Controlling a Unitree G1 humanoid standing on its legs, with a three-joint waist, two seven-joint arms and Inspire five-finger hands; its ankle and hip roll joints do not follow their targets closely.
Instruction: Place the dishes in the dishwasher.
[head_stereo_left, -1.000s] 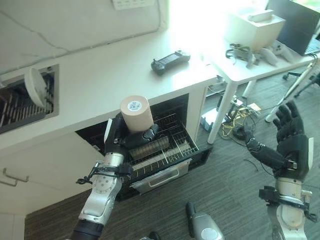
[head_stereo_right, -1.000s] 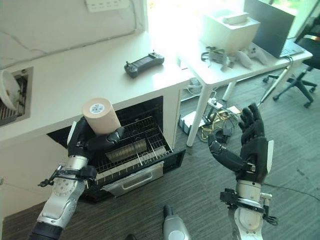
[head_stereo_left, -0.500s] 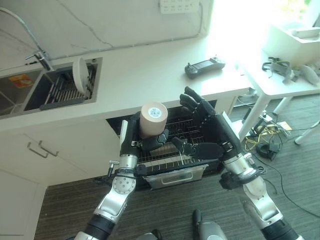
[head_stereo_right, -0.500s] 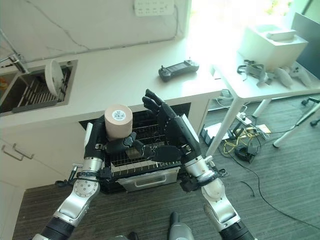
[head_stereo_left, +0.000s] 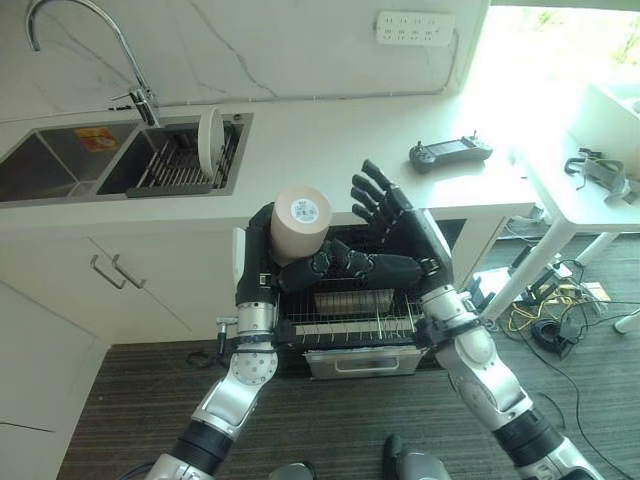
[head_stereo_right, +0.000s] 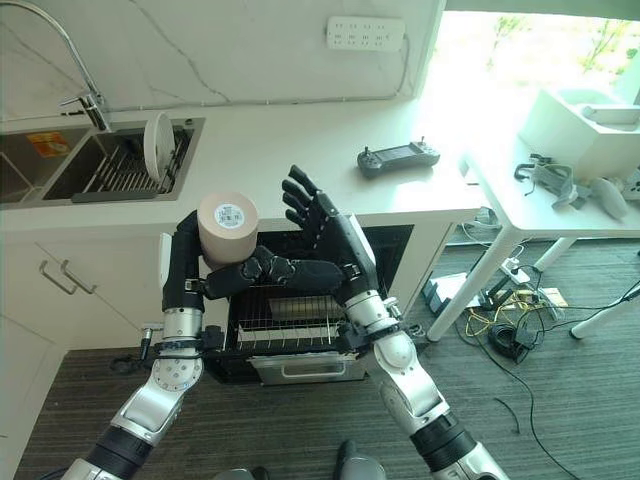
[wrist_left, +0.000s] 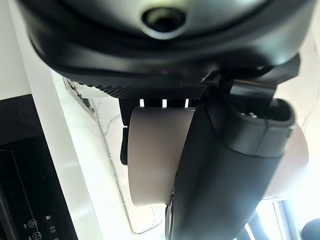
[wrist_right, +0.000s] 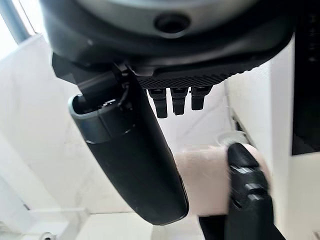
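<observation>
A: Where is the cup (head_stereo_left: 298, 219) being held?

B: It is being gripped in the left hand (head_stereo_left: 262, 262), with fingers and thumb curled round its side, bottom end facing up. It is being kept in the air in front of the counter (head_stereo_left: 330, 150), above the pulled-out rack (head_stereo_left: 358, 305) of the dishwasher (head_stereo_right: 300, 345).

A: And the right hand (head_stereo_left: 398, 235)?

B: It is being held just beside the cup with fingers spread and straight, nothing gripped. Its thumb is being stretched toward the left hand's fingers; whether it is touching the cup cannot be told.

A: How should the step in hand be done well?

B: Judging by the task, the cup is being readied for the rack. It seems best that the cup be steadied or taken over only once the right hand's fingers are wrapped well round its side. The grip of the left hand should not be loosened before that. The cup is probably best kept bottom up and lowered straight between the wires, not dropped.

A: Anything else being left to load?

B: A white plate (head_stereo_left: 210, 143) is standing on edge in the sink rack (head_stereo_left: 178, 165), well apart from both hands. A black controller (head_stereo_left: 450, 152) is lying on the counter, out of the way.
</observation>
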